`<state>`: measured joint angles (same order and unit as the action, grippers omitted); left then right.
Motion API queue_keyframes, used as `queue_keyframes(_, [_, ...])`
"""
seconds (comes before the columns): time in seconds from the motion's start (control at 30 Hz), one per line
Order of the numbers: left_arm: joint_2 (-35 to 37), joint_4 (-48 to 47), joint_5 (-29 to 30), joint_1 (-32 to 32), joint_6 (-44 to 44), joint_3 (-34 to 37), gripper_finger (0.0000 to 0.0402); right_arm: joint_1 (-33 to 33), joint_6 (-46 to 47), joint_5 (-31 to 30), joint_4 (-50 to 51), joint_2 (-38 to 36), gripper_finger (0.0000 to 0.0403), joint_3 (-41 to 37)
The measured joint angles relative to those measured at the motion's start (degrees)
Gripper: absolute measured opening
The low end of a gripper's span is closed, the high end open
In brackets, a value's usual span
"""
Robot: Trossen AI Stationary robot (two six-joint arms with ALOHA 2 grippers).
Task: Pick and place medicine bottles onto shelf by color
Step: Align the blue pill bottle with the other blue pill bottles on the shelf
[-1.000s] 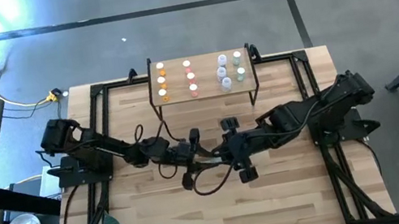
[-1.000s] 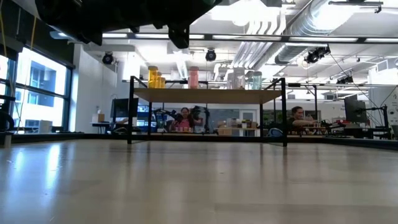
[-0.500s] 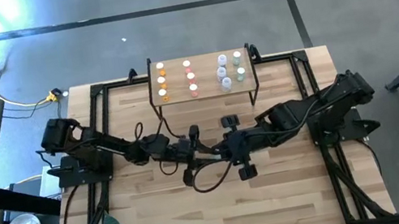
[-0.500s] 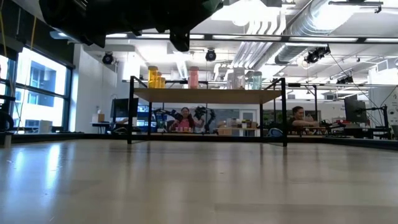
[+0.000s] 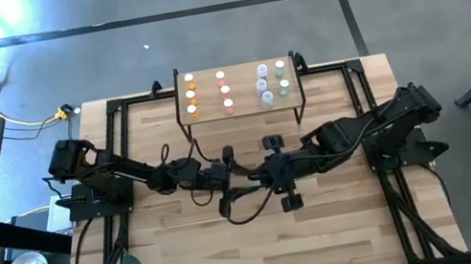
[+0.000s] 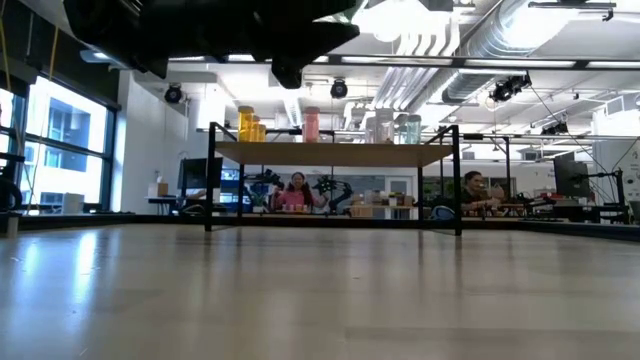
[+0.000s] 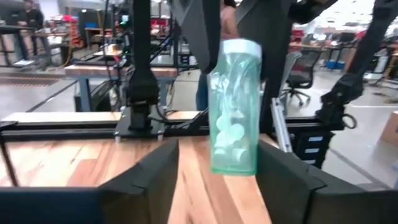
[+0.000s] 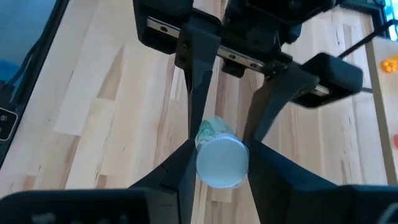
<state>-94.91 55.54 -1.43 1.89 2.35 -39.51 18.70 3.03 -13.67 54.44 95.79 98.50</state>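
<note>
Right wrist view: teal bottle [image 8: 221,155] mid-table.

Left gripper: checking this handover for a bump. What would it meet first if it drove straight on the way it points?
The teal green bottle, right ahead of the left gripper, whose fingers are open, and clamped by the right gripper. Beyond the bottle, probably the right gripper itself; depth is unclear.

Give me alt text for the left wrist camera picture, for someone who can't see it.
A teal green bottle with a white cap is gripped at its cap end by the right gripper, while the left gripper has its two dark fingers open on either side of the bottle. The wooden table is beneath it, with a workshop room beyond.
</note>
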Motion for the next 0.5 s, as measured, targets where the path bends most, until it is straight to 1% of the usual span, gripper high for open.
queue_keyframes(0.1, [0.0, -0.77, 1.29, 0.0, 0.03, 0.01, 0.0214, 0.04, 2.46, -0.27, 1.94, 0.0, 0.0109, 0.0])
queue_keyframes(0.2, [0.0, -0.69, 1.45, -0.02, 0.44, 0.02, 0.0227, 0.11, 4.54, -3.04, 5.72, -0.01, 0.0109, 0.0])
queue_keyframes(0.4, [0.0, -0.67, 1.44, -0.02, 0.44, 0.02, 0.0227, -0.2, 7.79, -11.63, 13.09, -1.47, 0.0108, 0.0])
queue_keyframes(0.5, [0.0, -0.65, 1.42, -0.02, 0.44, 0.02, 0.0227, -1.13, 9.08, -14.43, 14.72, -2.78, 0.0108, 0.0])
